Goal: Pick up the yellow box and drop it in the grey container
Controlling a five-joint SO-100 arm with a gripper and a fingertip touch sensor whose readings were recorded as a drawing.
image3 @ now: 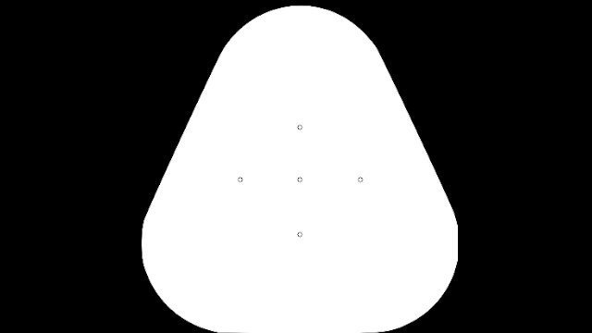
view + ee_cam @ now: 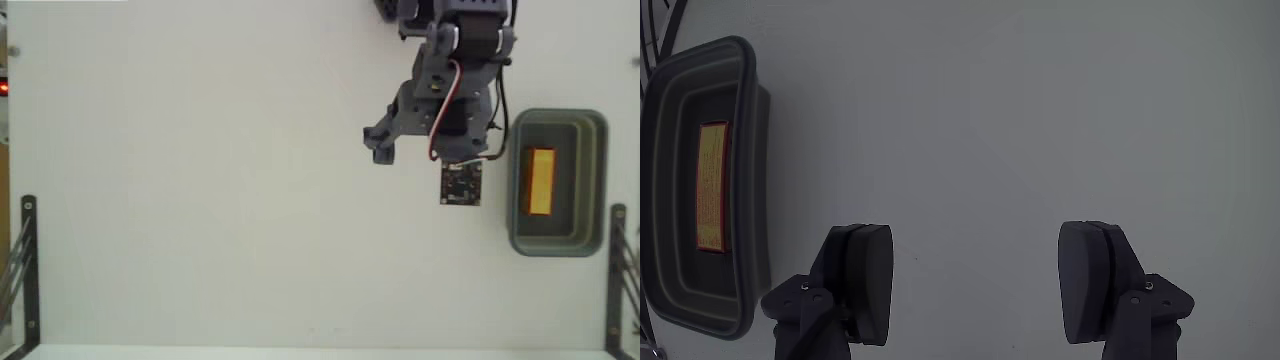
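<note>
The yellow box (image 2: pixel 541 182) lies flat inside the grey container (image 2: pixel 600 180).

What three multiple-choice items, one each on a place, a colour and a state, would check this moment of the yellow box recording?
1. Where is the yellow box?
A. on the bare table beside the tub
B. inside the grey container
C. between the claw's fingers

2. What colour is the table?
A. white
B. dark wood
C. blue

3. How is the claw?
A. shut on the box
B. shut and empty
C. open and empty

Right letters: 1 B, since both the fixed view and the wrist view show the box lying flat on the tub's floor. 2 A, since the fixed view shows a plain white surface all around the arm. 3 C, since the wrist view shows the two fingers wide apart with only bare table between them.
</note>
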